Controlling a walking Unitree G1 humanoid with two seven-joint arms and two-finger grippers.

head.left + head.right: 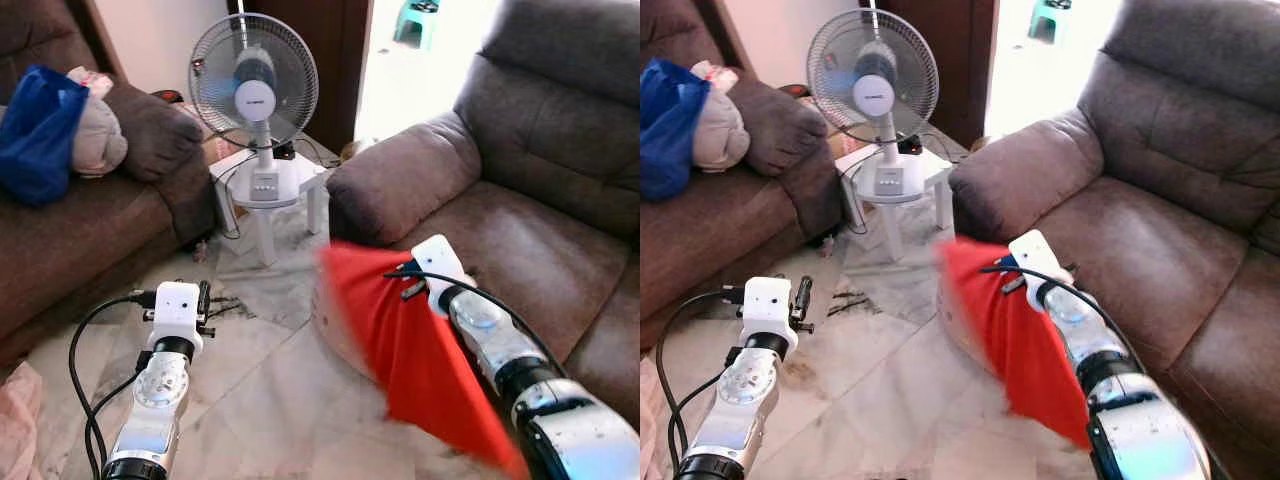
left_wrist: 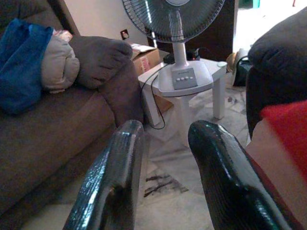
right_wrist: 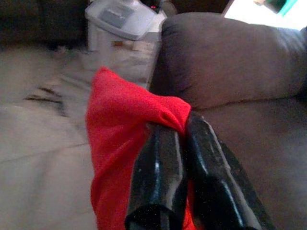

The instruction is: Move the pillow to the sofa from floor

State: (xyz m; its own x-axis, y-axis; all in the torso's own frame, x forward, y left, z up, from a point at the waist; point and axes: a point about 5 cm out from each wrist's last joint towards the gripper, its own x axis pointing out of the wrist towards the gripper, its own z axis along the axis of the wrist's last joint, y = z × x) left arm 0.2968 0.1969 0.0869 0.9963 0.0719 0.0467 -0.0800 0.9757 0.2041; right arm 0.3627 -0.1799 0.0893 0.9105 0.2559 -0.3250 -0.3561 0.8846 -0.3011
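Marble floor [image 1: 270, 390] between sofas. Right pincer [image 3: 178, 125] clenched on red pillow [image 1: 405, 340], hanging beside the right sofa [image 1: 520, 240]. Left pincer [image 2: 163, 143] released. Advise lifting clear of the seat edge before release.

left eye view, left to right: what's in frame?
Blue bag on the left sofa → left pincer → fan on the white stool → red pillow → right pincer, gripping the pillow → right sofa.
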